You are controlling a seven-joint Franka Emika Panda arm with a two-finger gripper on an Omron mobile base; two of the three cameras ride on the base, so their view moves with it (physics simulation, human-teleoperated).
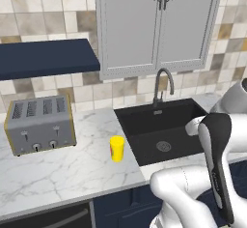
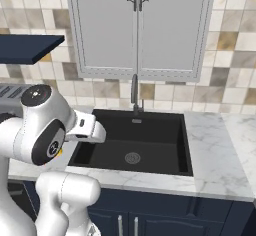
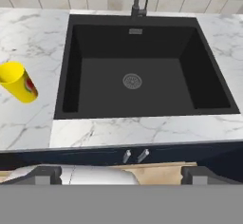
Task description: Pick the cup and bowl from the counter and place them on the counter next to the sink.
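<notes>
1. Small yellow cup (image 1: 116,148) upright on white marble counter (image 1: 58,169), just left of matte black sink (image 1: 161,128).
2. Left base view adds grey toaster (image 1: 40,124).
3. Hand view — gripper (image 3: 121,174) spread wide, holding nothing.

One cup (image 1: 116,148) (yellow); one sink (image 1: 161,128); one toaster (image 1: 40,124)

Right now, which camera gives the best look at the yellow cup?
The left base view: the cup stands whole and upright on the counter left of the sink, with nothing in front of it. The hand view catches it at the left edge, its red mark visible. In the right base view the arm covers that spot.
</notes>
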